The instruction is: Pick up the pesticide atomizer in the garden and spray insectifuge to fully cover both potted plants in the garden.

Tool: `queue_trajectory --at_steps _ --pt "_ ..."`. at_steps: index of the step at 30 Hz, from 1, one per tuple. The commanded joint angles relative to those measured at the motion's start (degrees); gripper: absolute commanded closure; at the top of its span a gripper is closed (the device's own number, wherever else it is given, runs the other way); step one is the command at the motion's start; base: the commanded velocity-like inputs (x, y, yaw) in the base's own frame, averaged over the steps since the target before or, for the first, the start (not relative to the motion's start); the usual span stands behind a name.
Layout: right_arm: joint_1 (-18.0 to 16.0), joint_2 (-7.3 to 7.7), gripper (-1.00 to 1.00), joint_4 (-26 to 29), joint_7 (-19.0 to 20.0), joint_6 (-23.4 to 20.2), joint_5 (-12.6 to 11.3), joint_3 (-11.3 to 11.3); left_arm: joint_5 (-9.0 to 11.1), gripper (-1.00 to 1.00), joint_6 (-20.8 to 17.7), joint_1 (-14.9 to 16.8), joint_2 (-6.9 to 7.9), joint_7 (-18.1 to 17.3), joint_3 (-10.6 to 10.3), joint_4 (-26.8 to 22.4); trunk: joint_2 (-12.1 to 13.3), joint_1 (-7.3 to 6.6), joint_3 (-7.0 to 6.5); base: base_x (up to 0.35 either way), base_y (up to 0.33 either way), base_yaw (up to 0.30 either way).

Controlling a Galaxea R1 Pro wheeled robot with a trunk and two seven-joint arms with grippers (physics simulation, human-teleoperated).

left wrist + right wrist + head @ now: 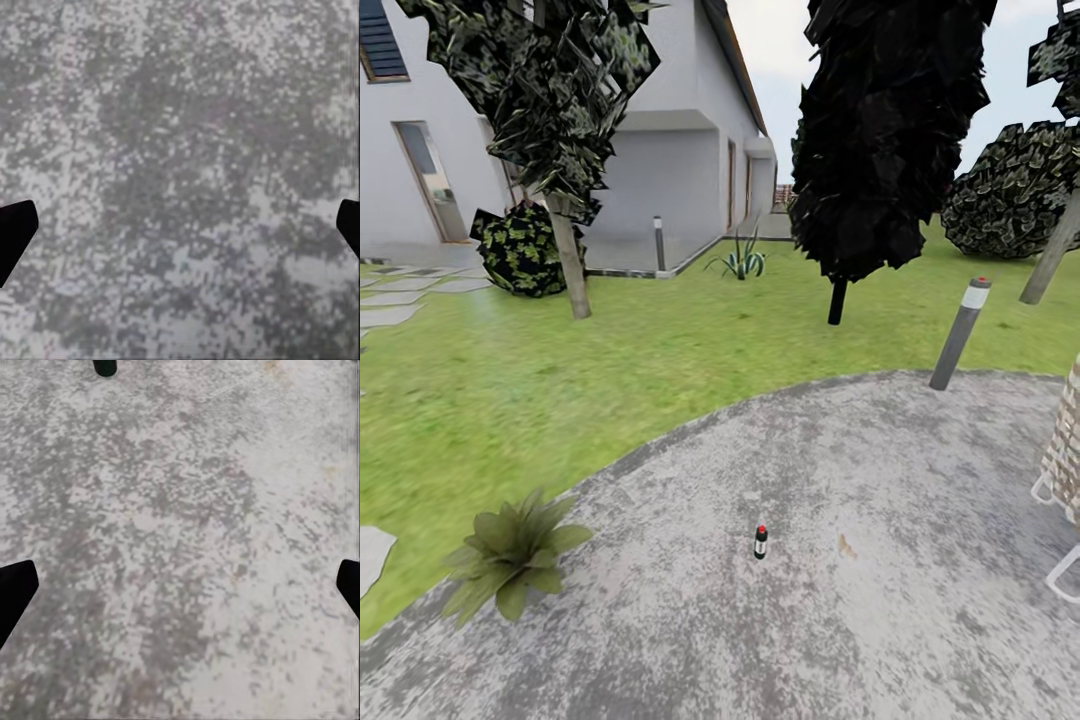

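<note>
Potted plant point(510, 550) at lawn edge, touching patio point(920, 600) rim. Pesticide atomizer point(761, 541) upright mid-patio, well apart from it. Grey post point(960, 333) beyond. Left gripper point(180, 225) and right gripper point(180, 585) both spread, empty, above paving.

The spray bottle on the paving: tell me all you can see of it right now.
The spray bottle is a small dark bottle with a pale band and a red top. It stands upright and alone on the grey round patio, nothing touching it but the paving. A leafy potted plant sits off to its left at the lawn's edge. Trigger detail is too small to make out.
</note>
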State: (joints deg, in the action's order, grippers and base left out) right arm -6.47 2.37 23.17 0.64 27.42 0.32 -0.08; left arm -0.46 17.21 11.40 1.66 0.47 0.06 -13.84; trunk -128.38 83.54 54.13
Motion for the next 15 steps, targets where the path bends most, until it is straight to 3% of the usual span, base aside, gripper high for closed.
queue_trajectory --at_steps 1,11,15 --pt "-0.03 0.0 -1.0 -0.06 0.07 0.17 0.03 -0.01 -0.06 -1.0 0.2 0.03 0.01 0.05 0.01 0.04 -0.02 0.01 0.05 0.178 -0.23 0.0" --pt "-0.03 0.0 -1.0 -0.06 0.07 0.17 0.03 -0.01 0.04 -1.0 0.15 0.03 0.01 0.06 0.03 0.04 -0.02 0.01 0.05 0.176 -0.228 -0.001" --pt "-0.03 0.0 -1.0 -0.06 0.07 0.17 0.03 -0.02 0.16 -1.0 0.16 0.03 0.01 0.06 0.03 0.04 -0.02 0.01 0.05 0.169 -0.127 -0.148"
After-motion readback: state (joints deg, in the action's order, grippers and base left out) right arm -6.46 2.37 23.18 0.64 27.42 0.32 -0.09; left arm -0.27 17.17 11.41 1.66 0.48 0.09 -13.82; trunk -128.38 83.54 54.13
